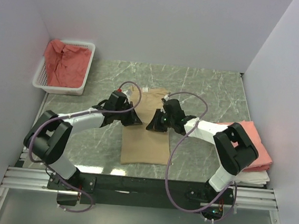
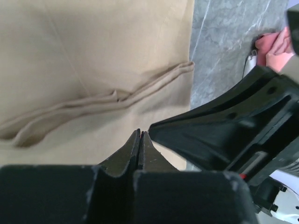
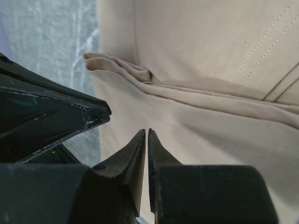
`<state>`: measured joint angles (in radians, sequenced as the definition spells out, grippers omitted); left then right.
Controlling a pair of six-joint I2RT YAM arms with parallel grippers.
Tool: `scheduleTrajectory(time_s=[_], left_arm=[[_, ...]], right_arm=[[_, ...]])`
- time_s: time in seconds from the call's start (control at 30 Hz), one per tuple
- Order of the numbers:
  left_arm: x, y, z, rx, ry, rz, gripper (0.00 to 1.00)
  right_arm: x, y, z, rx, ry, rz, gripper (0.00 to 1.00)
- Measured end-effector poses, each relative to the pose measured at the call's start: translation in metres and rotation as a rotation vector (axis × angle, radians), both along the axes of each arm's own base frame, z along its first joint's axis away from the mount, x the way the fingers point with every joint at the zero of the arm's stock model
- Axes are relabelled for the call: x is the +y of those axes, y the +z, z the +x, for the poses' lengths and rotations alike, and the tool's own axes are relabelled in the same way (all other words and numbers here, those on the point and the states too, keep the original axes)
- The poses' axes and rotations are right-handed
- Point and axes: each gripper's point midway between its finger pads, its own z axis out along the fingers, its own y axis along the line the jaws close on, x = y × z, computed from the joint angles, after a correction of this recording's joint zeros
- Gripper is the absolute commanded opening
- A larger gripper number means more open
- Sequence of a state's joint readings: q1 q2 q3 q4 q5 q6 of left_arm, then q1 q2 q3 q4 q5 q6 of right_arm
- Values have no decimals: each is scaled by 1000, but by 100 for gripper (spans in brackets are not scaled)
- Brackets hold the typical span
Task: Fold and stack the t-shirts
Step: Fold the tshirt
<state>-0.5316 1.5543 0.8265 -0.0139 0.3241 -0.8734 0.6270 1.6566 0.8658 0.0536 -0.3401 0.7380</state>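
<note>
Jaws of the left gripper (image 2: 140,135) are pressed together, and those of the right gripper (image 3: 146,133) leave only a thin slit. Both tips are low over the tan t-shirt (image 1: 144,143), with no cloth seen between them. It lies mid-table between the arms; a coral t-shirt (image 1: 65,61) fills the basket (image 1: 41,78), and folded pink t-shirts (image 1: 256,146) sit at the right.

Surface: a table (image 1: 210,91) with a grey-green marbled top, enclosed by pale walls (image 1: 147,22) on three sides.
Centre: a tan t-shirt (image 1: 144,143) is laid flat, folded narrow, its long side running near to far.
Far left corner: a white mesh basket (image 1: 41,78) is set against the wall.
Near right edge: folded pink shirts (image 1: 260,149) are stacked on a white layer (image 1: 254,177).
</note>
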Motion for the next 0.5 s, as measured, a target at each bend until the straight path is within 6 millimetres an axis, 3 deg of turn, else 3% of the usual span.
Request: scheduleTrajectory(time_s=[0.13, 0.37, 0.5], left_arm=[[-5, -12, 8, 8, -12, 16, 1], [-2, -40, 19, 40, 12, 78, 1], [3, -54, 21, 63, 29, 99, 1]], right_arm=[[3, -11, 2, 22, 5, -11, 12], [20, -6, 28, -6, 0, 17, 9], [15, -25, 33, 33, -14, 3, 8]])
